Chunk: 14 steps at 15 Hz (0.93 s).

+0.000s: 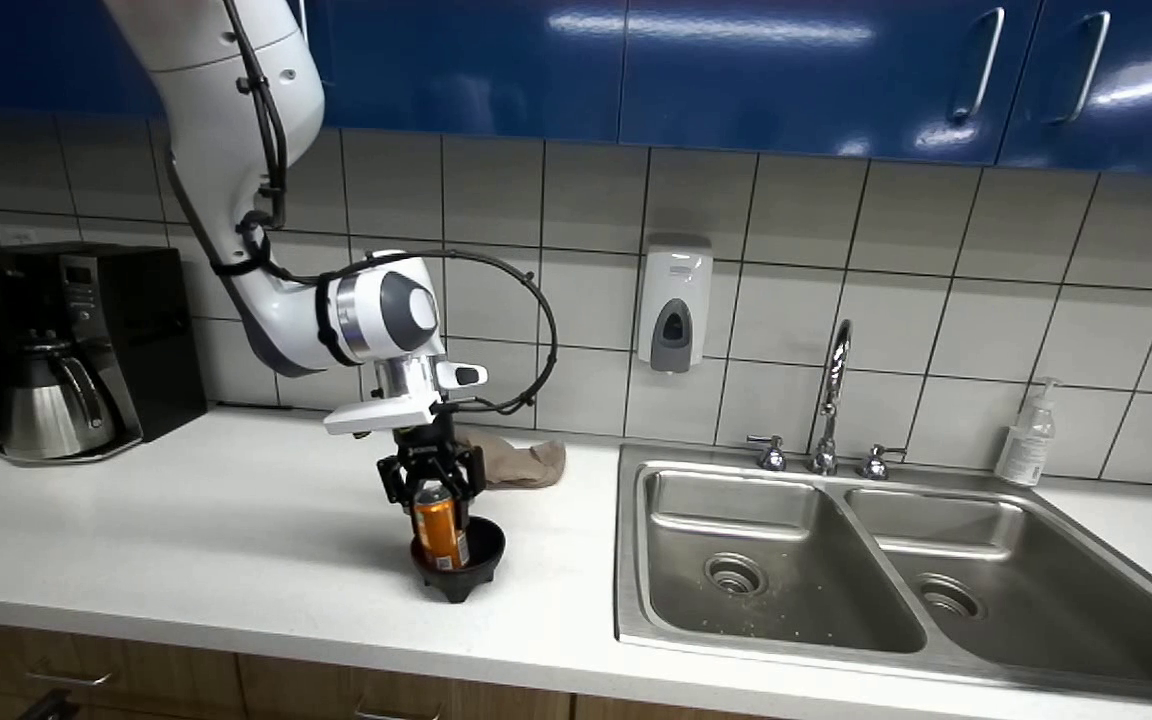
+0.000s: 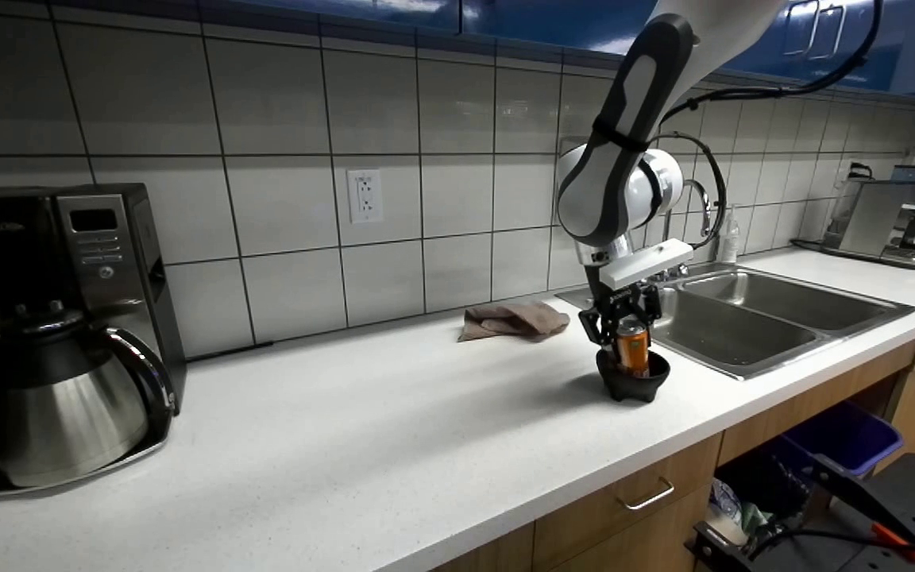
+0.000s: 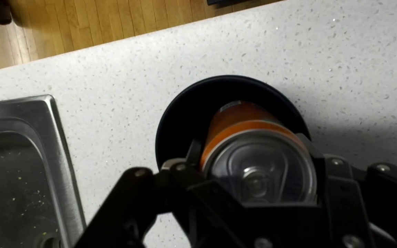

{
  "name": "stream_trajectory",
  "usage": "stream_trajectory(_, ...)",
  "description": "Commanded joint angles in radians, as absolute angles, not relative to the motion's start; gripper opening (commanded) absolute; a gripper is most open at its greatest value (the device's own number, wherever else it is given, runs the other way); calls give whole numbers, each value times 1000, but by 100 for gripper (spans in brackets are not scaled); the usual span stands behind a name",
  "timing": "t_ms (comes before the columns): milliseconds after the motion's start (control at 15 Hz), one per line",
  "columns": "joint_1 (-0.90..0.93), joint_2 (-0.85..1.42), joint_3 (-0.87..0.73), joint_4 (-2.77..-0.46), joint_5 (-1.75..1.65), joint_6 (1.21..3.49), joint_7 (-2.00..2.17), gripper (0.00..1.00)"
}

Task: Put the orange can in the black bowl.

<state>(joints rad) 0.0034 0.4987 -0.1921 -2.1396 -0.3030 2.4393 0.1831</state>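
The can [image 1: 441, 535] sits in the bowl [image 1: 481, 577], its lower part below the rim; in an exterior view it leans slightly. Whether its base bears on the floor of the bowl I cannot confirm, as the wall hides it. My pincer [image 3: 252, 148] is drawn in to the width of the can and grips it, fingers [image 3: 311, 146] on either side.

Caution: if I release with the base unsupported, the can may drop or tip; its lean and the bowl's rounded wall would be the cause. Fingers spread too wide could strike the rim and shift the bowl. Lifting before both fingers are clear could drag the can out.

Pose: my arm [image 1: 216, 160] reaches down from above, bends at the wrist and points the pincer downward, close to vertical, over the counter [image 1: 236, 510]. The cloth [image 1: 526, 467] lies behind the bowl; the sink [image 1: 630, 560] is to one side, apart from it
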Motion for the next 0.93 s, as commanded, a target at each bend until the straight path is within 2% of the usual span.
stream_trajectory(0, 8, 543, -210, -2094, -326, 2457, 202, 39)
stream_trajectory(267, 7, 568, -214, -2072, -313, 2456, 196, 39)
stream_trajectory(400, 4, 570, -212, -2067, -306, 2451, 189, 89)
stream_trajectory(467, 4, 569, -211, -2066, -304, 2449, 187, 91)
stream_trajectory(600, 1, 555, -209, -2066, -302, 2438, 176, 100)
stream_trajectory(867, -8, 471, -208, -2093, -299, 2413, 148, 100)
